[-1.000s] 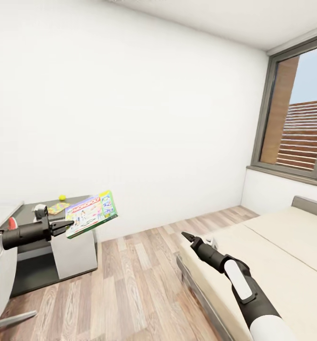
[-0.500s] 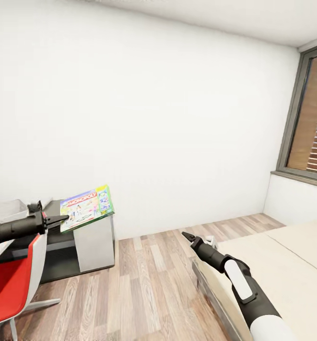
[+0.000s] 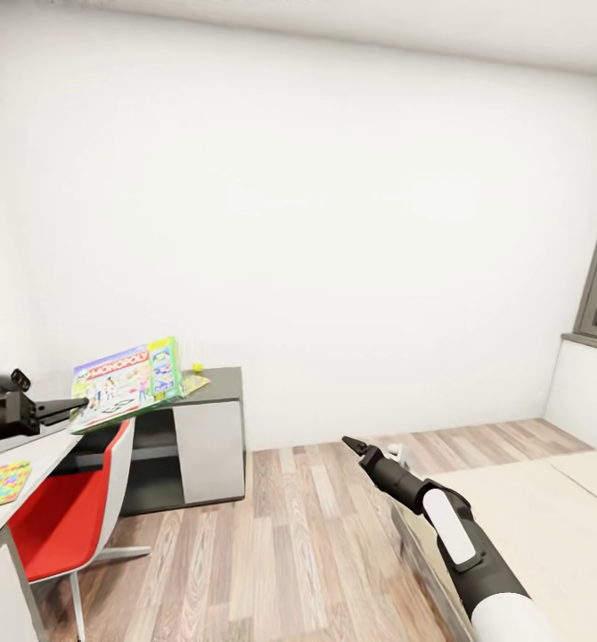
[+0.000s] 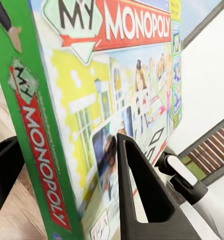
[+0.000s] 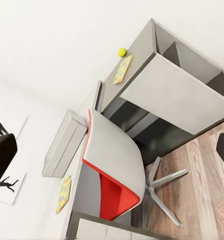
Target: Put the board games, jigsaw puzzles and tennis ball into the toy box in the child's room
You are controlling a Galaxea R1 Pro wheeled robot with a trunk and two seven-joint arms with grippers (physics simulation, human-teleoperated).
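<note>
Currently carrying: we hold the Monopoly box [image 3: 127, 383] edge-on in the left gripper [image 4: 66, 195], fingers [image 4: 142, 200] clamped on both faces.
Right gripper [image 3: 352, 445]: empty, fingers wide open.
Technique: we judge it best to keep the box level and approach slowly.
Surface [image 3: 218, 379]: tennis ball [image 5: 122, 51], puzzle [image 5: 123, 69] beside it.
Obstacle: red chair [image 3: 67, 526] between us and the surface.

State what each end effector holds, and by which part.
The left end effector grips the Monopoly box by its edge, fingers on both faces. The right end effector holds nothing.
</note>
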